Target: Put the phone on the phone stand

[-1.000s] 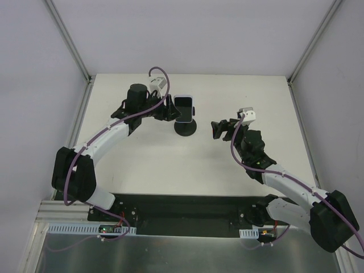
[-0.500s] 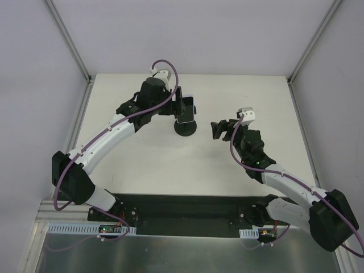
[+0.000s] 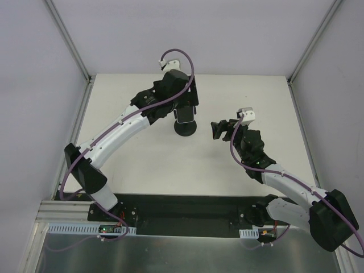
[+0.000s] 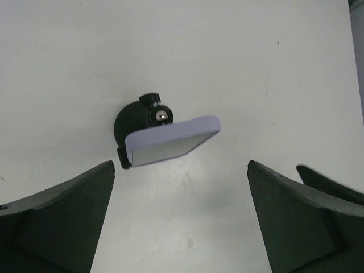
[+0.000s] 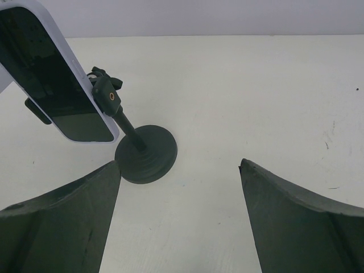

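Left tool [image 3: 183, 107] hangs directly over the phone stand [image 3: 185, 129] in the top view, toward the far middle of the white desk [image 3: 170, 170]. Its fingers are hidden under the wrist there, so that view cannot tell how they stand. The phone [image 3: 183, 116] shows only as a small dark patch between the wrist and the stand's round base. The right tool [image 3: 218, 129] sits just to the right of the stand, apart from it, with its fingers pointing towards it.

The left wrist view looks down at a slant and settles the matter: both dark fingers [image 4: 62, 219] are spread wide at the lower corners, with only bare desk between them. Below them the phone [image 4: 170, 140] appears as a pale tilted slab, lilac along one edge. It covers part of the phone stand [image 4: 132, 122], where a small shiny knob [image 4: 162, 117] shows.

The right wrist view gives the side aspect the others lack. The phone [image 5: 57, 79] has a glossy black screen and a white rim. It is held off the desk, leaning against the clamp head [image 5: 107, 94]. A thin rod [image 5: 128, 132] slants down to the disc base [image 5: 147, 154]. The right tool's fingers [image 5: 296, 224] are wide apart, gripping nothing.
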Robot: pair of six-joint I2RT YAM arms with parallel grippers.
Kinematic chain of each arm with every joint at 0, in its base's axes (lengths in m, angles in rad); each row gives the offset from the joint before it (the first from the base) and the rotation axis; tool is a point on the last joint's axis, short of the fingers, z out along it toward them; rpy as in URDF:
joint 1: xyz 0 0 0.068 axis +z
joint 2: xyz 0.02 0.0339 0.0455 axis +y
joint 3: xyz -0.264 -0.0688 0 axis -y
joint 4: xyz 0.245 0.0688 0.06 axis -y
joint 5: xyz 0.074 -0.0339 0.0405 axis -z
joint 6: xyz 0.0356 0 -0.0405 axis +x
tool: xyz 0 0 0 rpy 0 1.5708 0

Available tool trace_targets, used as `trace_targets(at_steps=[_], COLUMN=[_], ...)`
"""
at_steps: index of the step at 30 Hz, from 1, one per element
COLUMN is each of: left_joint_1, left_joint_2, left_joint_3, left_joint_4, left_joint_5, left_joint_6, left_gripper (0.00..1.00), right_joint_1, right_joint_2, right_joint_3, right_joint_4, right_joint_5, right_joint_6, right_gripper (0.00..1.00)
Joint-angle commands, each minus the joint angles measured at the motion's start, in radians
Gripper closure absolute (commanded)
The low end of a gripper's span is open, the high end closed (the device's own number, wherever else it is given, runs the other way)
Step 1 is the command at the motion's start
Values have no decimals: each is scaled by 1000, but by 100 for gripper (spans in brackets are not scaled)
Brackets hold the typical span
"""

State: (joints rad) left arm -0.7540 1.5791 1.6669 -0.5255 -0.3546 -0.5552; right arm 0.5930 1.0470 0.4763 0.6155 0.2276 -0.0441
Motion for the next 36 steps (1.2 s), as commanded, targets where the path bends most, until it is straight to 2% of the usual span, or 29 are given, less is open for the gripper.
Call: trace_targets(at_steps=[1,4,8,29,36], left_joint_1=[-36,-50,-65,-68,-68], left_joint_2=[142,192,232,357,364], left_joint_3=[201,277,338,436,424], left_joint_4=[-226,-272,-329,-354,-357], left_joint_5=[-239,-245,-320,-351,-368], left_joint_6=[-126,-143,-163,-207,-201], left_gripper=[1,1,1,1,18], right_joint_1=[-5,-7,-9,-15,-19], right_joint_2=[-11,-12,-19,-19,-22], right_joint_3=[-7,-7,-11,-18,-18], right_joint_4=[43,44,47,53,53], right_joint_5=[4,4,12,4,1], right_joint_6=[9,9,7,13,16], right_gripper=[12,12,12,12,12])
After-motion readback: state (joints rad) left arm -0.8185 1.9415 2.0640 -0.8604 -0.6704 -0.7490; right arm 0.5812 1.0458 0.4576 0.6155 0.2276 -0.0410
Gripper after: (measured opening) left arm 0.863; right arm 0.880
